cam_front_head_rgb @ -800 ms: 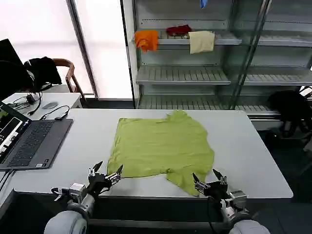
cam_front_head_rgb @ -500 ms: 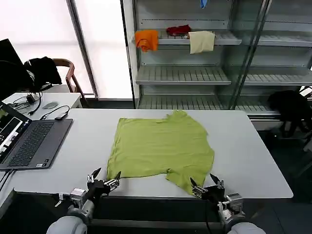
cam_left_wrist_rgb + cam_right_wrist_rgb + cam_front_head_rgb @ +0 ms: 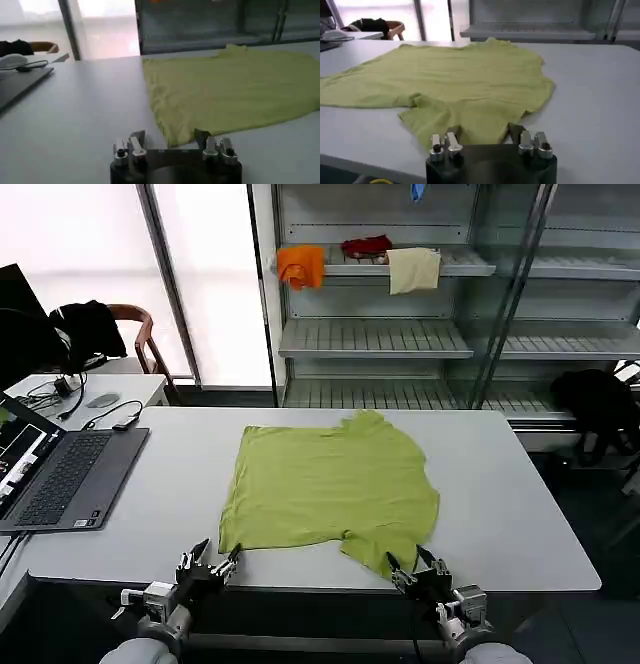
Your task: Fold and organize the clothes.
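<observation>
One lime-green T-shirt [image 3: 330,489] lay spread flat on the white table [image 3: 500,484], roughly central on its top, with the neck end toward the right edge and one sleeve reaching toward the near edge on the robot's right. Two grippers were present, both low at the table's near edge. The left gripper [image 3: 207,565] sat just off the shirt's near-left corner, fingers spread apart and holding nothing; from its wrist camera, the shirt [image 3: 230,90] lay just ahead of the left gripper [image 3: 170,142]. The right gripper [image 3: 418,570] sat just beside the near sleeve, fingers likewise parted and empty; in its wrist view the sleeve hem of the shirt [image 3: 455,90] lay immediately in front of the right gripper [image 3: 485,137]. One open laptop [image 3: 60,474] rested at the table's left end. Behind the table stood one shelving unit [image 3: 400,334] carrying four cloths: one orange [image 3: 301,264], one red [image 3: 366,246], one cream [image 3: 413,269], one blue.
</observation>
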